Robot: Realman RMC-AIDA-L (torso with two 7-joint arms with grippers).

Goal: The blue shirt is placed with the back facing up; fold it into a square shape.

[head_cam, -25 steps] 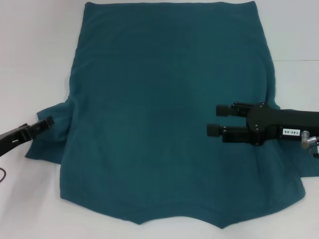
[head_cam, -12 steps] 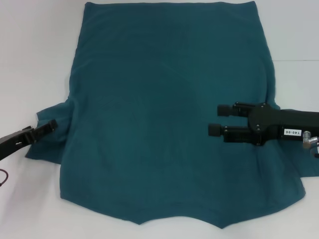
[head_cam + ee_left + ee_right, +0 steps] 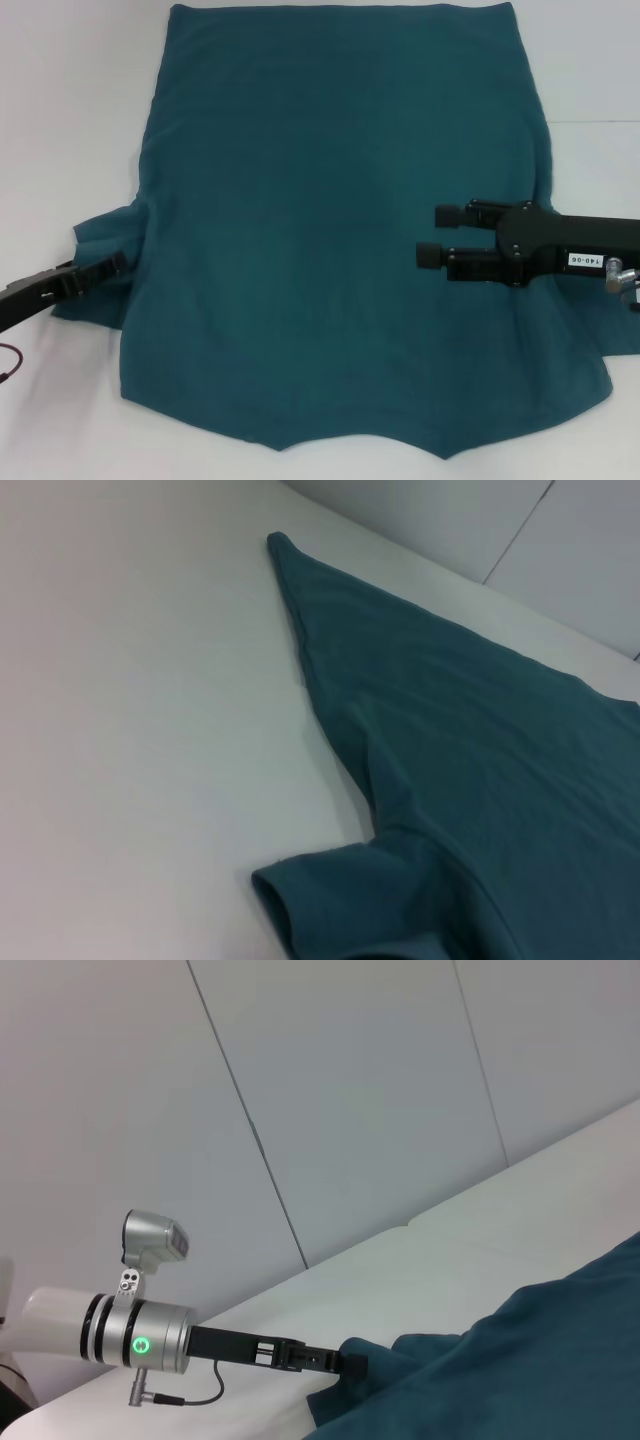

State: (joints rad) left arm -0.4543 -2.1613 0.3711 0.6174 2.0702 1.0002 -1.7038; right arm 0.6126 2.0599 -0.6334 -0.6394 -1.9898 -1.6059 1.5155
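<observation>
The left pincer (image 3: 112, 264) has slid in along the table (image 3: 60, 120) over the last second, dropping nearer and reaching right, and now its tip sits on the left sleeve (image 3: 100, 285) of the blue shirt (image 3: 330, 220), right by the side seam. Whether its fingers are spread or pressed together I cannot tell from here; from the right wrist camera the tip looks buried at the sleeve's edge, so a pinch looks close at hand, though not confirmed. The shirt itself lies flat and spread over the middle of the table, hem at the far edge, collar end nearest the robot, both sleeves poking out to the sides; no fold made yet. Over on the right, the right pincer (image 3: 436, 234) hangs above the shirt's right half with its two fingers apart, pinching nothing, pointing left, and it has barely stirred, just a small shift. My read: the left arm is setting up the first fold, taking the sleeve to carry it across the back, while the right waits its turn.
</observation>
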